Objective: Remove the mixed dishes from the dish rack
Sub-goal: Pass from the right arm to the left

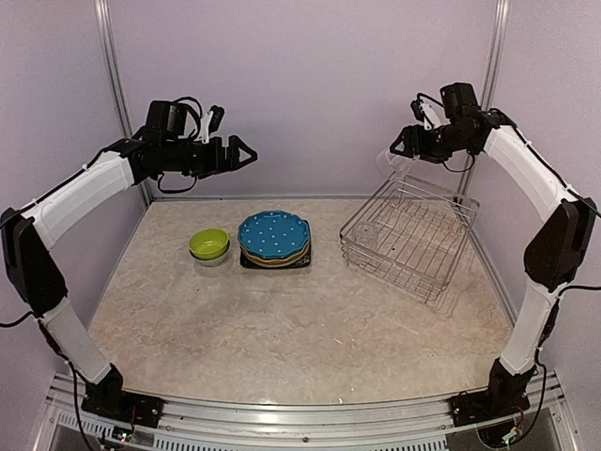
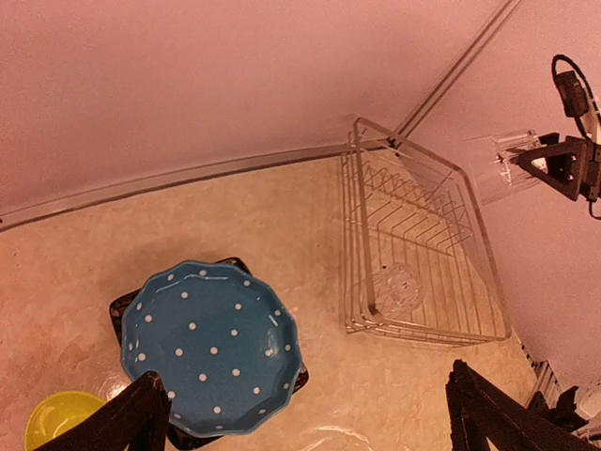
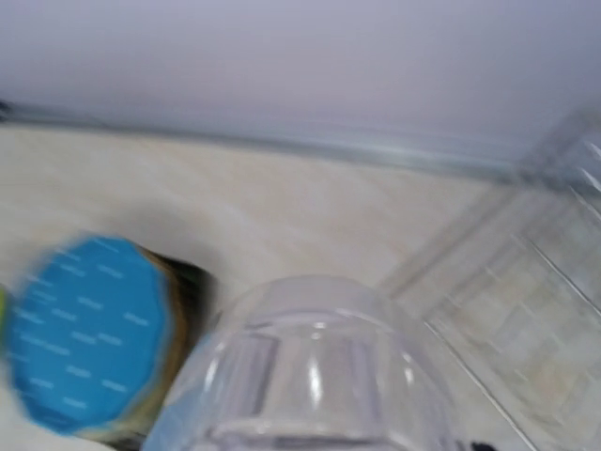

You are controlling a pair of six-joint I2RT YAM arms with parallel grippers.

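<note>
The right tool (image 1: 402, 147) is gripping 1 clear glass (image 1: 392, 165) high above the dish rack's (image 1: 423, 235) far edge, while the left tool (image 1: 242, 153) is hovering at far left, jaws spread wide, holding nothing.

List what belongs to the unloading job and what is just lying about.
Job: dish rack, glass in the rack, held glass in the right tool, plate stack, lime-green bowl.
Lying about: nothing loose; only the table.
</note>
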